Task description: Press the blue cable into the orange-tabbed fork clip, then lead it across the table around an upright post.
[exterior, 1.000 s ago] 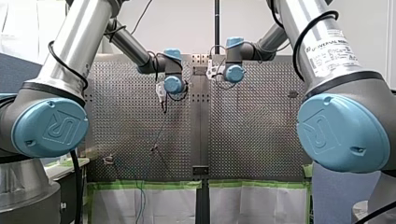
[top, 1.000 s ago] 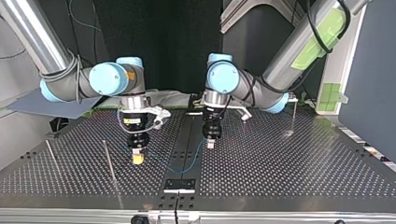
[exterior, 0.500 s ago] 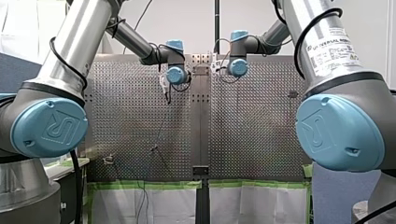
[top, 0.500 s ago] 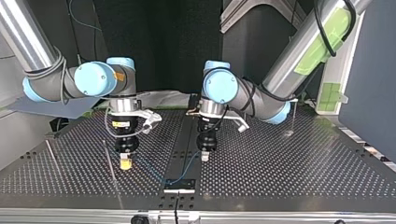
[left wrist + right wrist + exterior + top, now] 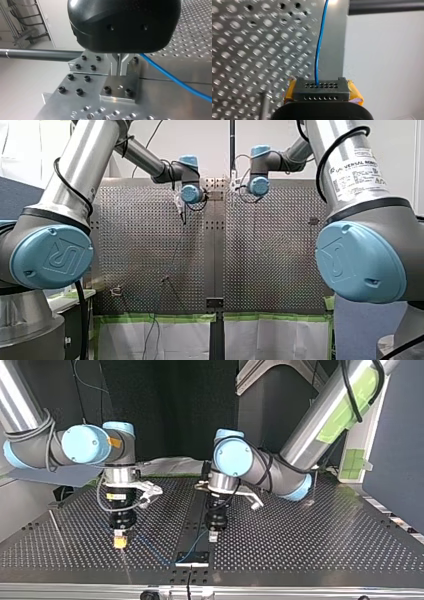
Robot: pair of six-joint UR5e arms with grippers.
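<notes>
1. Both grippers have slid toward the top view's camera. Our right gripper (image 5: 119, 542) has gone further to that view's left, and our left gripper (image 5: 214, 536) has come down the middle of the perforated table (image 5: 300, 545). In the front view both wrists sit further off than before.
2. The blue cable (image 5: 316, 70) has come along with them. Its slack between the two grippers now dips toward the table's near edge in the top view.
3. Right gripper: yellow pads wide apart at the two ends of a dark perforated block, with the cable running straight out of it.
4. Left gripper: metal fingers (image 5: 123, 65) pinched nearly together over a small bolted plate (image 5: 117, 88). The cable comes out from behind them, so we read this as a clamp on the cable.
5. A thin upright post (image 5: 263, 106) now stands just beside the right gripper; earlier it was apart from it.
6. We judge the routing step is in hand, with the right end placed to go around that post.
7. We cannot pick out the orange-tabbed fork clip, so we cannot tell whether the cable is seated in it.
</notes>
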